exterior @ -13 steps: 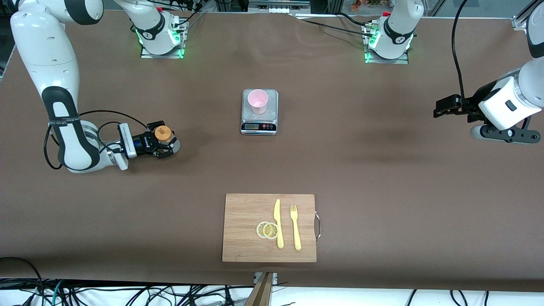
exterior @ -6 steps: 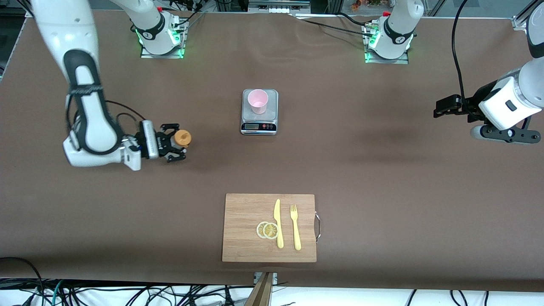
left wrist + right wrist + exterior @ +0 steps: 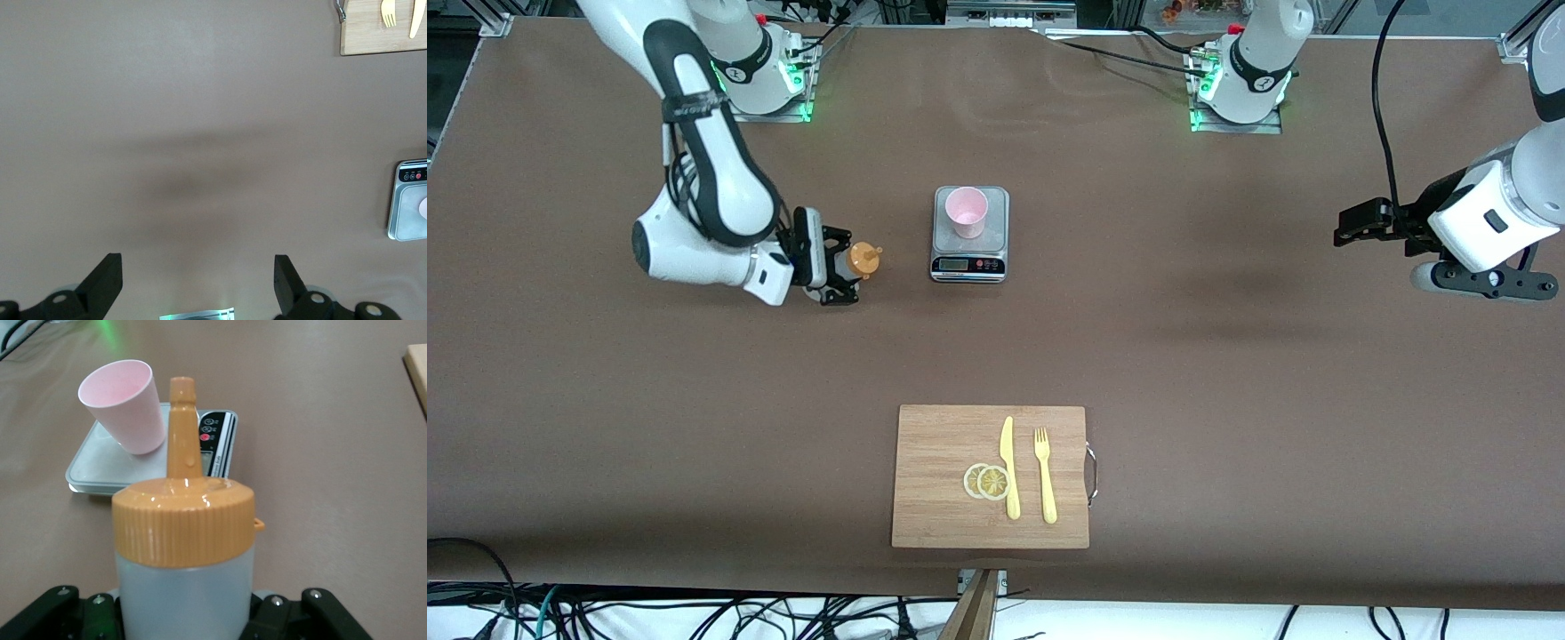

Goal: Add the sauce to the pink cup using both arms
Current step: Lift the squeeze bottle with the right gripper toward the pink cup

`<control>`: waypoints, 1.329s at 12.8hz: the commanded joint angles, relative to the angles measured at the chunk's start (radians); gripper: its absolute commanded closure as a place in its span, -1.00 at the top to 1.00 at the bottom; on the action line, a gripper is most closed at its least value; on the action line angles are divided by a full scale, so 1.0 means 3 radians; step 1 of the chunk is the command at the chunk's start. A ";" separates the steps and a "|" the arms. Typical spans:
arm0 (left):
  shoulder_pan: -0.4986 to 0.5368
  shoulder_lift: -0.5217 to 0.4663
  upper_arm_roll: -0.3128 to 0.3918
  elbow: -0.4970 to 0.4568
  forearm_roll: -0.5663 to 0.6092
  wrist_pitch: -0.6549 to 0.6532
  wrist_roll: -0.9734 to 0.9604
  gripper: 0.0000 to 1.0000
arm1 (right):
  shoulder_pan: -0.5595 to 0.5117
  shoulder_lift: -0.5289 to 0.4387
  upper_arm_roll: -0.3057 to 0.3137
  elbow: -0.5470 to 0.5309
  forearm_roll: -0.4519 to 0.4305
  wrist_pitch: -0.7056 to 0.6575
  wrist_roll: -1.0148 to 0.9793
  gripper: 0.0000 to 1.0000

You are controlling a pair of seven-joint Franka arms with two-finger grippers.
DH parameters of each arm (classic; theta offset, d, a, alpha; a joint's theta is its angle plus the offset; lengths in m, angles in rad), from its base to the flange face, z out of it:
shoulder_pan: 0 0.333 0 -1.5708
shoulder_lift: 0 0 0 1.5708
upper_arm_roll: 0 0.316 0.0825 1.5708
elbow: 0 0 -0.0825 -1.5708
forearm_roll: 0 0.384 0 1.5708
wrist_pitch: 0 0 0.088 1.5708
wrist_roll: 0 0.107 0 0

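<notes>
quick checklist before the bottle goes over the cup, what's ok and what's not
1. Right tool shut on the frosted squeeze bottle with orange nozzle cap: ok.
2. Pale pink plastic cup upright on the grey kitchen scale: ok.
3. Nozzle over the cup: not ok, it is beside the scale, toward the right arm's end.
4. Nozzle tip open: cannot tell.
5. Left tool open, waiting over bare table: ok.

Looks like a robotics lab: two arms [image 3: 703,169] bolted to a brown-covered worktop [image 3: 1227,356], loose cables [image 3: 694,613] trailing below its edge.
</notes>
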 commanded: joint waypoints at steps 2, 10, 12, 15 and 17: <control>0.0006 0.0050 -0.0010 0.0109 0.0031 -0.0050 0.0058 1.00 | 0.0402 -0.0504 -0.0072 -0.0403 -0.0220 0.0408 0.0527 -0.76; 0.0006 0.0050 -0.0005 0.0109 0.0031 -0.0050 0.0058 1.00 | 0.1364 -0.0669 -0.0062 -0.0883 -0.0272 0.1487 0.1341 -0.79; 0.0006 0.0050 -0.0005 0.0109 0.0031 -0.0050 0.0058 1.00 | 0.1451 -0.0674 -0.0067 -0.0920 -0.0282 0.1544 0.1357 -0.78; 0.0006 0.0050 -0.0005 0.0109 0.0031 -0.0050 0.0058 1.00 | 0.1477 -0.0710 -0.0072 -0.0940 -0.0434 0.1544 0.1347 -0.78; 0.0006 0.0050 -0.0005 0.0109 0.0031 -0.0050 0.0058 1.00 | 0.1447 -0.0715 -0.0138 -0.0904 -0.0670 0.1478 0.1331 -0.76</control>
